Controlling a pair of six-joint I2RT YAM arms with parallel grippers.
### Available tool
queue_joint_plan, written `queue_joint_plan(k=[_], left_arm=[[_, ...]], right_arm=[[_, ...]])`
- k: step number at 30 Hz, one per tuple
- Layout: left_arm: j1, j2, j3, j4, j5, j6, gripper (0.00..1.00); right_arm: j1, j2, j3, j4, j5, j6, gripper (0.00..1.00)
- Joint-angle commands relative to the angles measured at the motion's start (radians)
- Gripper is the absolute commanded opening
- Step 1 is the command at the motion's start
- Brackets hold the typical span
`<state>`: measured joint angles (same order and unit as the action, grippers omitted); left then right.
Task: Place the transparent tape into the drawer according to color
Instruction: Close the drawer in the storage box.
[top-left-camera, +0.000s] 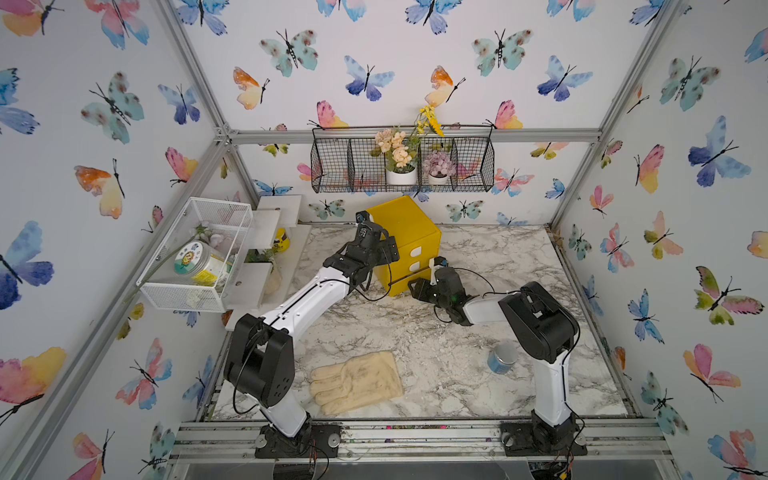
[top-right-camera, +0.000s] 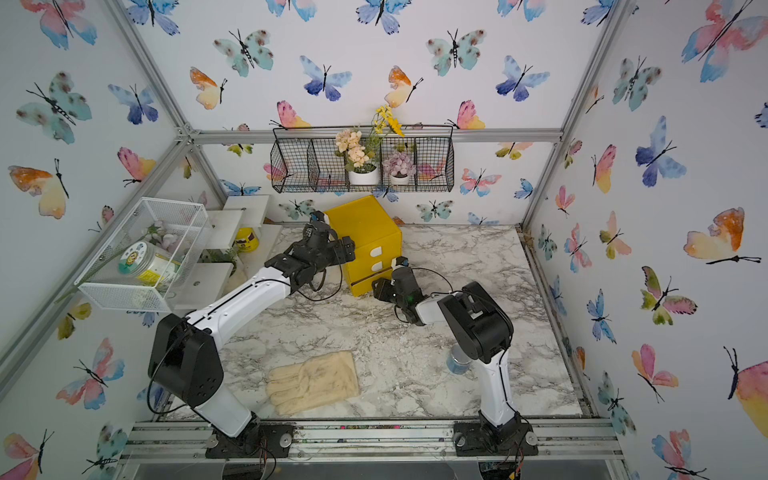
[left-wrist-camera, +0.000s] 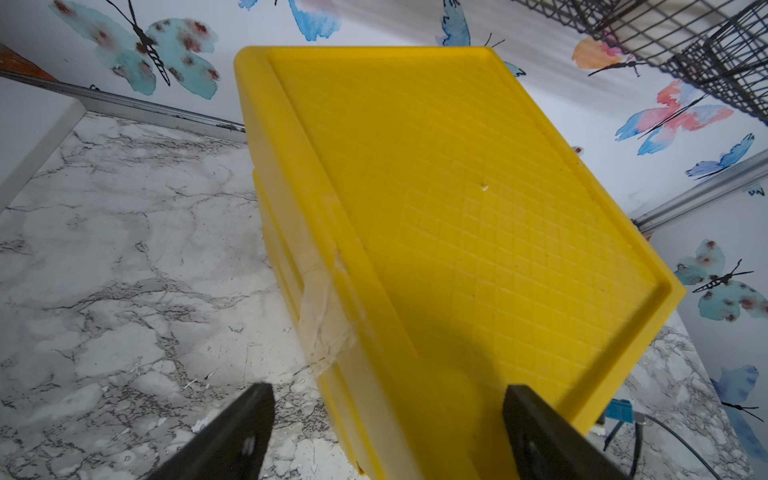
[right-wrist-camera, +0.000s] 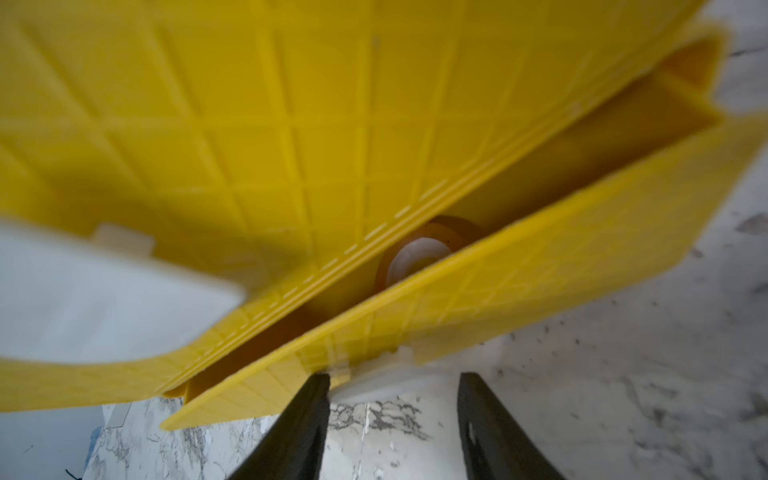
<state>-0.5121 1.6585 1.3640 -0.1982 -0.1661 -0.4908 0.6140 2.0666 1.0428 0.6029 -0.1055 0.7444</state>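
Top views both put a cream glove (top-left-camera: 357, 382) nearest the front edge of the marble worktop (top-left-camera: 415, 328), with a blue-grey tin (top-left-camera: 502, 357) off beside the right arm's base. I saw no loose tape anywhere on that surface.

Farther in, the right gripper (right-wrist-camera: 395, 382) was down at the bottom drawer (right-wrist-camera: 457, 291) of the yellow drawer cabinet (top-left-camera: 405, 224). Its jaws stood partly apart, one on each side of the drawer's white handle (right-wrist-camera: 374, 374); whether they actually pinched it I could not tell. That drawer was ajar by a narrow slot, and through it the right wrist view showed an orange tape ring (right-wrist-camera: 419, 253) lying inside.

Beyond, the left gripper (left-wrist-camera: 386, 388) was set wide astride the cabinet's top corner, bracing it. Behind it all, a wire basket (top-left-camera: 403, 166) of flower pots hung on the back wall.

With the worktop bare of rings, the sorting looked close to done to me, and the drawer itself seemed the step in hand. Whichever way it was meant to travel, the next move called for a straight line along its runners, with the light cabinet kept from skidding.
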Motion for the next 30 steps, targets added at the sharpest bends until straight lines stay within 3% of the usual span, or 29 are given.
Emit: queue_joint_plan(k=[1,15,24,30], left_arm=[[-0.004,0.014,-0.037,-0.082,0.035,0.006,0.9],[-0.013,-0.014,-0.054,-0.096,0.016,0.001,0.92],[-0.016,-0.144,-0.076,-0.127,-0.019,-0.015,0.99],[-0.021,-0.321,-0.198,-0.126,-0.028,-0.016,0.99]], right_arm=[[-0.003,0.028,0.02,0.054,-0.016,0.03,0.54],[-0.003,0.032,-0.012,0.145,-0.019,0.086,0.57],[-0.003,-0.2,-0.188,0.098,0.001,0.055,0.66],[-0.003,-0.427,-0.29,-0.014,0.044,0.002,0.75]])
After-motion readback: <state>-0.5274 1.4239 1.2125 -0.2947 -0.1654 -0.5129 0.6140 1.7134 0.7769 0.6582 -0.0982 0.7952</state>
